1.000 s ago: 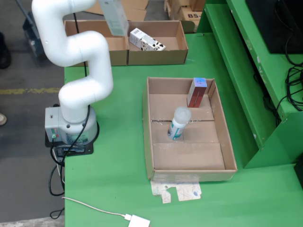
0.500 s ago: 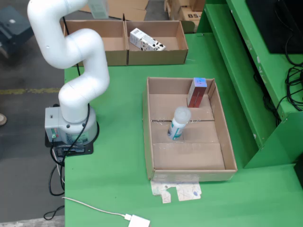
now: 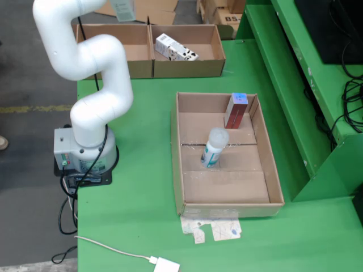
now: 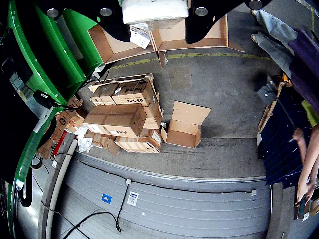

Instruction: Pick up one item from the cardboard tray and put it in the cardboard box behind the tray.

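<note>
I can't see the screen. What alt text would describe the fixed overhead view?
A white robot arm stands at the left of a green table. A cardboard tray holds an upright bottle and a red carton. Behind it, a cardboard box holds a lying white carton.

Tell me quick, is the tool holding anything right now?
Tool: closed on a white item, seen in the wrist view; what the item is cannot be told.
</note>
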`<state>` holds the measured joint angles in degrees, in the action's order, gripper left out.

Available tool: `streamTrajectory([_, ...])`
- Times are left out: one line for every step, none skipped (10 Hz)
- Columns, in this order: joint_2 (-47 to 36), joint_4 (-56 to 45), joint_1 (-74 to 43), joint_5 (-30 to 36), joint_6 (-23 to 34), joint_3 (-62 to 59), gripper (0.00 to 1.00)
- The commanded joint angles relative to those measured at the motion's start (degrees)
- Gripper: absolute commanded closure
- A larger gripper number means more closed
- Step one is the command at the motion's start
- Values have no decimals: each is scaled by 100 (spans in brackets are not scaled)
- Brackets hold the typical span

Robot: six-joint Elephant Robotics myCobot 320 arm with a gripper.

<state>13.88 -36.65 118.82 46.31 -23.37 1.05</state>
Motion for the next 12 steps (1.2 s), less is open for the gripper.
streamTrajectory([542, 12, -753, 551, 143, -105, 100])
streamTrajectory([825, -81, -998, 824, 153, -105, 100])
streamTrajectory([825, -81, -998, 824, 153, -105, 100])
streamTrajectory([1095, -135, -1175, 1024, 172, -105, 100])
streamTrajectory([1392, -230, -1343, 1257, 176, -105, 100])
streamTrajectory([1658, -152, -1376, 1359, 218, -105, 100])
streamTrajectory([1786, -47, -1300, 1388, 252, -105, 100])
streamTrajectory([1912, 210, -1178, 1378, 335, -105, 100])
streamTrajectory([1996, 381, -978, 1338, 343, -105, 100])
streamTrajectory([2123, 695, -731, 1254, 376, -105, 100])
streamTrajectory([2123, 695, -731, 1254, 376, -105, 100])
streamTrajectory([2219, 855, -558, 1238, 336, -105, 100])
